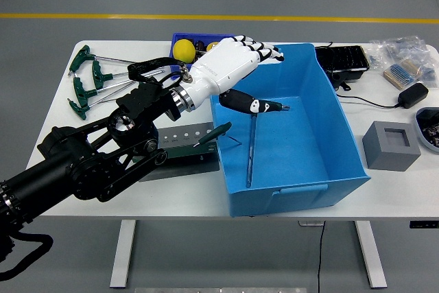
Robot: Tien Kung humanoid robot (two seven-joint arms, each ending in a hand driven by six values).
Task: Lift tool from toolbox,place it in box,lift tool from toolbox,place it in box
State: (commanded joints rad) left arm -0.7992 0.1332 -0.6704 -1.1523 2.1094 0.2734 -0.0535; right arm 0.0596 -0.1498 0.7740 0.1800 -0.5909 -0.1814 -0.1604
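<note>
Only one readable mark: "SATA" in small white letters on the dark green tool holder (180, 143), at its front left, mostly hidden behind the black arm. A row of small pale marks along the holder's top, too small to read. Print on the packets at the far right of the table (400, 53) too blurred to make out.

Left arm (89, 162): black, bulky, segmented; round joint housings with silver caps, open black linkage bars toward wrist. Thin black cables loop just behind wrist. Wrist: ribbed silver metal ring where arm meets hand. Left hand (230, 66): glossy white shell, five fingers. Fingertips (264, 49) banded black and white. Thumb black, small white markings near its tip.
</note>
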